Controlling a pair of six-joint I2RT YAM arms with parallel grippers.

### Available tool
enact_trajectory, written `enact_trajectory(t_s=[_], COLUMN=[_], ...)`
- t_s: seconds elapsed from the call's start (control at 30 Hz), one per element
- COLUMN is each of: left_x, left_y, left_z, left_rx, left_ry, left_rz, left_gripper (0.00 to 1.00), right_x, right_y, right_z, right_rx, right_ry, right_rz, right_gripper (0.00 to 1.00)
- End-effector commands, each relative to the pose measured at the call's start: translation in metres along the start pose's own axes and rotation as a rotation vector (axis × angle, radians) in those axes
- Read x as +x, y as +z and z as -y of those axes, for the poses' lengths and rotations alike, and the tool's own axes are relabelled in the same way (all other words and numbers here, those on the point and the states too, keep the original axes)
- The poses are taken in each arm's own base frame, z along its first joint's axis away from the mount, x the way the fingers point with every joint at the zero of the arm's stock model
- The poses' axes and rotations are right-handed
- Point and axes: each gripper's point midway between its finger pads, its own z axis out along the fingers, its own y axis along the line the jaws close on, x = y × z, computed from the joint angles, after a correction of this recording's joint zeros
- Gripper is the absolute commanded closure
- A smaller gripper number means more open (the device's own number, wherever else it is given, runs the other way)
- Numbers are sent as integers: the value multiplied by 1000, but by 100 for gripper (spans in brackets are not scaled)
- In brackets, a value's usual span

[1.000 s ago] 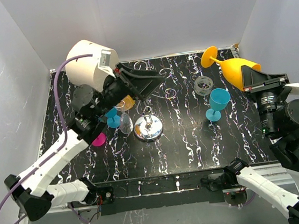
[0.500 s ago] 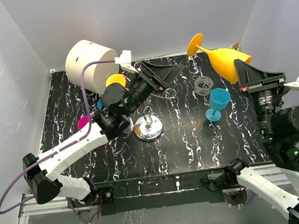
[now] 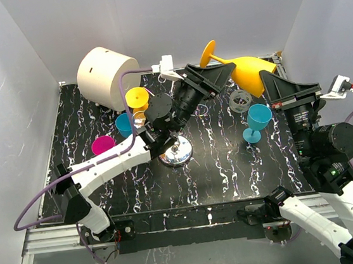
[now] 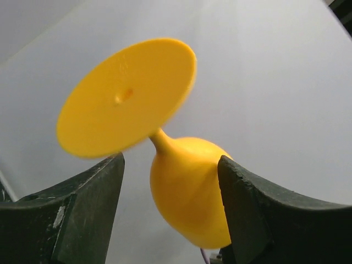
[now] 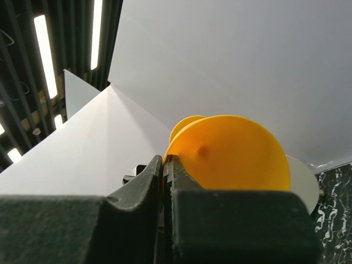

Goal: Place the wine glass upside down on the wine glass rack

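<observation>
Swinging over from the worktop's left side, the left arm (image 3: 110,167) now reaches across the middle. Its jaws, narrower than a second ago, have come up to the yellow wine glass (image 3: 246,72). That glass has shifted leftward too, carried by the right arm (image 3: 322,147). It hangs in the air above the back of the worktop (image 3: 231,164), lying nearly level, with its foot pointing left and its bowl to the right.

The right jaws are fully closed, pinching the bowl at its rim. The left jaws stand partly open with nothing gripped. In the left wrist view their two fingers (image 4: 91,209) sit either side of the stem and lower bowl, with a gap showing only on the left side and the round foot facing the camera.

The wine glass rack (image 3: 176,152) stands on the worktop below and left of the held glass. Its shiny round base shows just under the left arm, which covers much of its wire. A second yellow glass (image 3: 137,99) stands foot-up beside that arm. A teal glass (image 3: 257,121) stands upright near the right arm, and a cream drum (image 3: 102,70) sits in the back left corner.
</observation>
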Motion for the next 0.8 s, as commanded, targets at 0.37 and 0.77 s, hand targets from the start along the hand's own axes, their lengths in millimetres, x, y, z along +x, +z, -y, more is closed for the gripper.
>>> enact_trajectory(t_s=[0.37, 0.77], left_x=[-75, -85], left_y=[-11, -11], left_z=[48, 61], left_rx=[163, 183], left_ry=[-51, -72], left_rz=[329, 347], left_gripper=[60, 66], right_x=[4, 18], right_y=[-11, -16], right_z=[-30, -54], right_rx=[-130, -258], right_ry=[96, 66], right_rz=[-56, -146], right_gripper=[100, 100])
